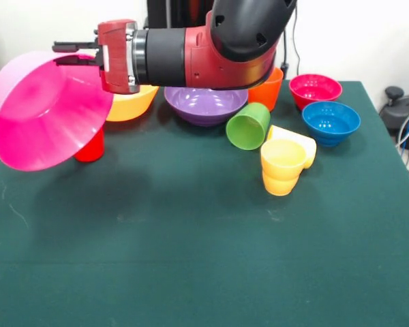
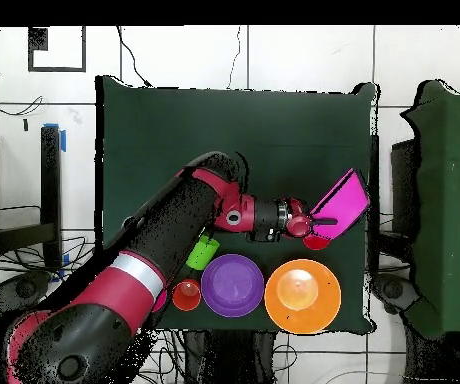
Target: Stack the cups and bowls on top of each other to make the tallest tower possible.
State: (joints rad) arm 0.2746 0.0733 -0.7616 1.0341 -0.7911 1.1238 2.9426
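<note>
Yellow cups (image 1: 284, 161) mid-table; hand (image 1: 73, 53) grips pink bowl (image 1: 44, 112).

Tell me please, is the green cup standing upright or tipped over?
Tipped over: the green cup lies on its side, its open mouth facing the camera, beside the purple bowl.

front across table (image 1: 191, 272), overhead straight down

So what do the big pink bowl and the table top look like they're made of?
The hot pink bowl looks like glossy plastic: its smooth wall carries soft light sheen. The table seems covered in dark green cloth, perhaps felt: matte, with faint scuffs and no reflections.
</note>
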